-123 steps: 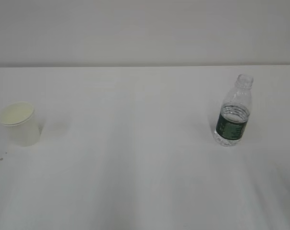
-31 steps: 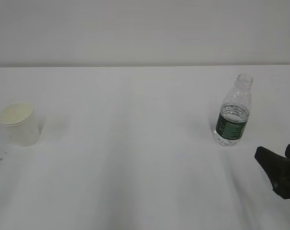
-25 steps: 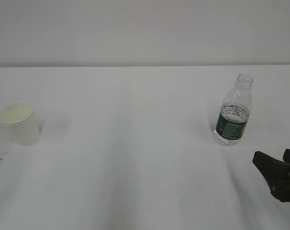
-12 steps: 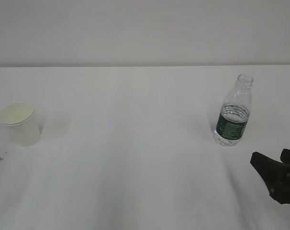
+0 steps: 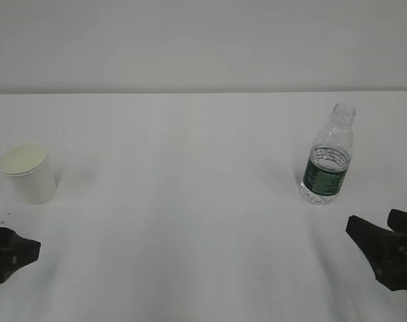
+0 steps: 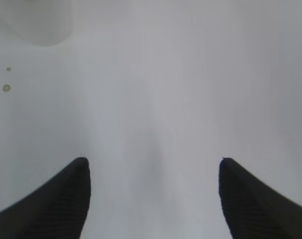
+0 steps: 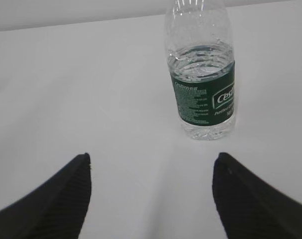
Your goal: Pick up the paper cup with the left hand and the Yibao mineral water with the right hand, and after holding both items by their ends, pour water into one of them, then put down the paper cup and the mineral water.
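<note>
Approaching step: both claws spread, empty. Left claw (image 5: 9, 249) at 6 o'clock of paper cup (image 5: 29, 172); right claw (image 5: 386, 247) near Yibao mineral water (image 5: 328, 158). Next: advance, straddle, pinch.

Exterior slants down on table (image 5: 190, 201); wrist views look forward, low.

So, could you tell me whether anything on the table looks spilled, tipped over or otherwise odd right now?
Nothing is tipped: the paper cup and the Yibao mineral water both stand upright, and the bottle has no cap. The only oddity is two small dark specks on the table near the cup; what they are is unclear.
</note>
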